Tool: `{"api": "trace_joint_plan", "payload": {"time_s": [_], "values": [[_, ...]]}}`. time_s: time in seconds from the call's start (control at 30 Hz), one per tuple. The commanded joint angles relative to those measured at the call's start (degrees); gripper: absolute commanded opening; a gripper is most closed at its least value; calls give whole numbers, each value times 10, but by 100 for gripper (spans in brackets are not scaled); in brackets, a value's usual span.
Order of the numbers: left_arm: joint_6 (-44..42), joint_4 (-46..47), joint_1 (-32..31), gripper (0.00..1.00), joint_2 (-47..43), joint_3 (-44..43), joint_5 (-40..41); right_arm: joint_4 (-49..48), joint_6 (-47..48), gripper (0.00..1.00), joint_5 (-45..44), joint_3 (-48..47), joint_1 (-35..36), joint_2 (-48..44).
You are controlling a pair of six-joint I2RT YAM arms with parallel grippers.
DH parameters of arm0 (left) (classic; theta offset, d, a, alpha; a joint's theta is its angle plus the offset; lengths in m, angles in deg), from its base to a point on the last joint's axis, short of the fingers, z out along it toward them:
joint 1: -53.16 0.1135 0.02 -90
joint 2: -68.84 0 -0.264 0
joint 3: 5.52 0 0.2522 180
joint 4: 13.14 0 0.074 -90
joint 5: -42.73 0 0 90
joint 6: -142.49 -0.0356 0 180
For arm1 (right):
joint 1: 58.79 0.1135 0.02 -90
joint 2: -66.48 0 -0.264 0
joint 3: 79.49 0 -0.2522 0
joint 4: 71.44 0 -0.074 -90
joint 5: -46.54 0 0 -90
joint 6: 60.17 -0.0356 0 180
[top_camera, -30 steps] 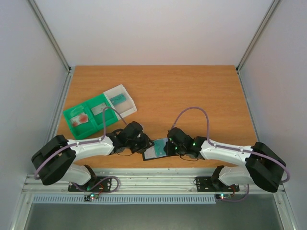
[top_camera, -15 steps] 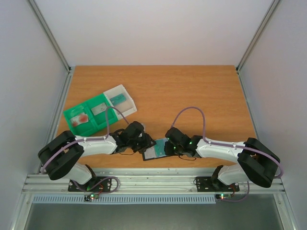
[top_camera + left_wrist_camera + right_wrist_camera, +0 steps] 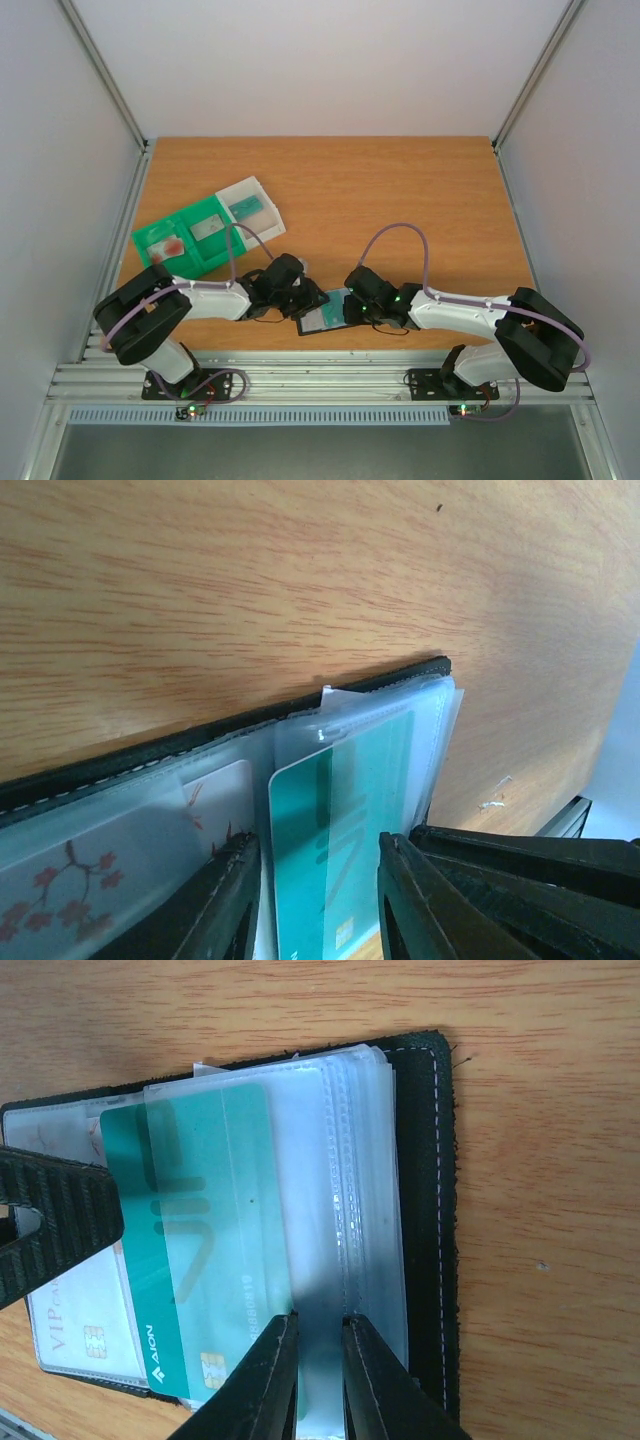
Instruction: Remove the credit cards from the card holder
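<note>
Lower centre of the top view: the card holder (image 3: 322,318) lies open on the table (image 3: 400,200), right by the near edge. Its long axis slants from lower left up to upper right.

The two arms close in from either side. The left gripper (image 3: 303,298) is at the holder's upper-left end, the right gripper (image 3: 350,308) at its right.

On the right wrist view the black stitched edge runs top to bottom down the right side, with clear sleeves fanned beside it. The teal card (image 3: 200,1250) sits in a sleeve, long axis nearly upright in frame and leaning a touch, chip end at the bottom. The right claw's fingers (image 3: 275,1380) are almost together, nipping a clear sleeve leaf of the holder just right of that card.

On the left wrist view the claw stands partly apart, one finger (image 3: 228,905) on each side of the teal card. I can make out no grip on it. A blossom-print card (image 3: 110,865) sits in the sleeve at lower left.

The green-and-white sorting tray (image 3: 141,241) is well off to the upper left, with cards in its compartments.
</note>
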Motion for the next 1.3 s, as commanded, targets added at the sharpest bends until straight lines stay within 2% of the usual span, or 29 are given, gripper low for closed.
{"api": "trace_joint_plan", "payload": {"time_s": [0.0, 0.13, 0.33, 0.47, 1.07, 1.27], "values": [[0, 41, 0, 33, 19, -2, 6, 5, -7, 14, -13, 14, -3, 9], [1, 46, 0, 24, 24, 2, 10, 5, -7, 13, -13, 14, -2, 11], [1, 57, 0, 1, 13, 11, 13, 7, -10, 12, -13, 15, -3, 12], [1, 60, 0, 0, -10, 22, 14, 12, -10, 11, -32, 15, -3, 11], [-28, -38, 10, 0, -100, 33, 38, 34, 0, 7, -44, 4, -3, -11], [-51, -72, 14, 0, -139, 34, 33, 44, 45, 10, -40, -7, -4, -46]]}}
